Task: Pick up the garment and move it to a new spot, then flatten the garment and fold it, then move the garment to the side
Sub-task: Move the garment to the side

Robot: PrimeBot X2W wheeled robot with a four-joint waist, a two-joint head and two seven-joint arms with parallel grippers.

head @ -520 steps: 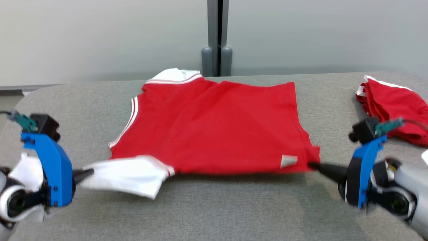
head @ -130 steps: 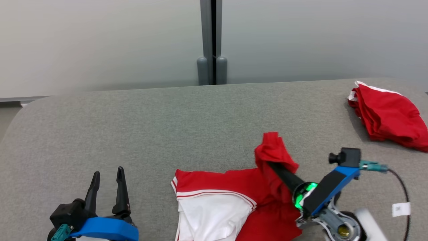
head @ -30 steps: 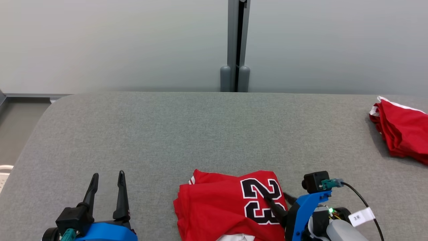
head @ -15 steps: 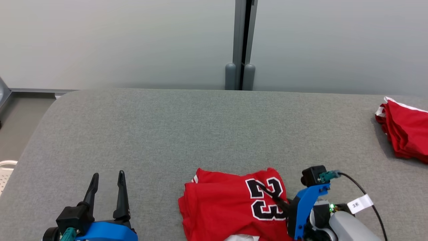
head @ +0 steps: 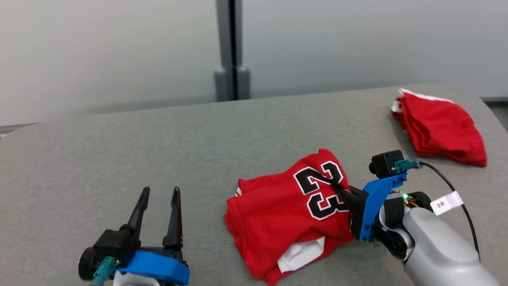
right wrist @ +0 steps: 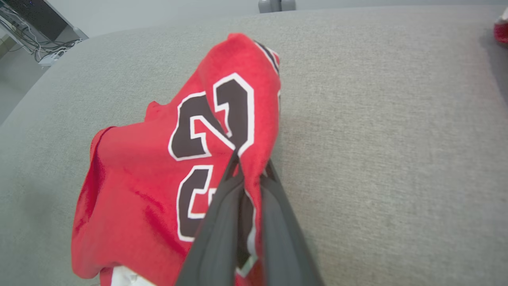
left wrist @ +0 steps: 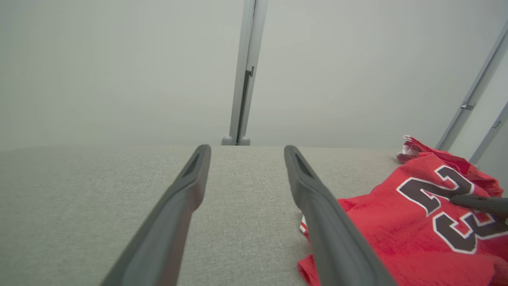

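Observation:
The garment (head: 289, 214) is a folded red jersey with a black "23" and a bit of white showing at its near edge; it lies on the grey table (head: 119, 147) at the front centre. My right gripper (head: 337, 186) is shut on the jersey's right side, pinching the cloth by the number, as the right wrist view shows (right wrist: 248, 163). The jersey (right wrist: 158, 174) hangs partly raised from the fingers. My left gripper (head: 158, 192) stands open at the front left, apart from the jersey (left wrist: 416, 222), with nothing between its fingers (left wrist: 186, 186).
A second folded red garment (head: 438, 125) lies at the table's far right, near the rounded edge. A grey post (head: 231, 47) rises behind the table against a pale wall. Bare grey cloth covers the table's left and back.
My right gripper has shut on the jersey's right edge. The head camera has swung, shifting the whole view. The left gripper has opened.

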